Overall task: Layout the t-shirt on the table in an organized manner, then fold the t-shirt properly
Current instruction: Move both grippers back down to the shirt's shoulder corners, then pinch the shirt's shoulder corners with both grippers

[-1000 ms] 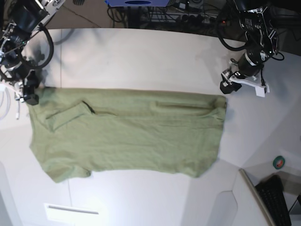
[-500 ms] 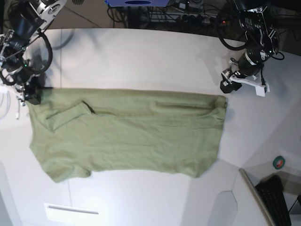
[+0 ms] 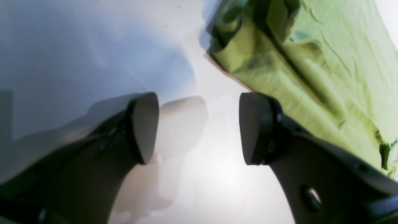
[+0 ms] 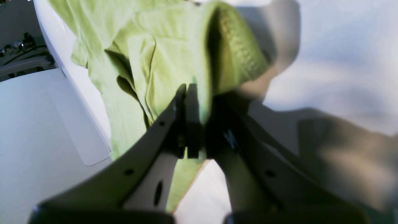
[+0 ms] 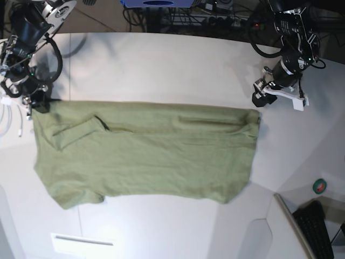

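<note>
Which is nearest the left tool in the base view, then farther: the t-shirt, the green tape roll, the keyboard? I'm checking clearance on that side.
From the left tool:
1. t-shirt, corner just below it.
2. green tape roll, toward the near right.
3. keyboard, bottom right corner.

The right wrist view's fingertips (image 4: 192, 124) are clear enough, showing the t-shirt (image 4: 174, 62) edge pinched between them.

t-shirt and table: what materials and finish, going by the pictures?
t-shirt: soft knit fabric, probably cotton, matte olive green; it creases and drapes, and the right wrist view shows a ribbed weave on the fold.
table: hard smooth white top, likely laminate or painted board, semi-gloss; it shows glare and soft reflections of the left gripper.
</note>
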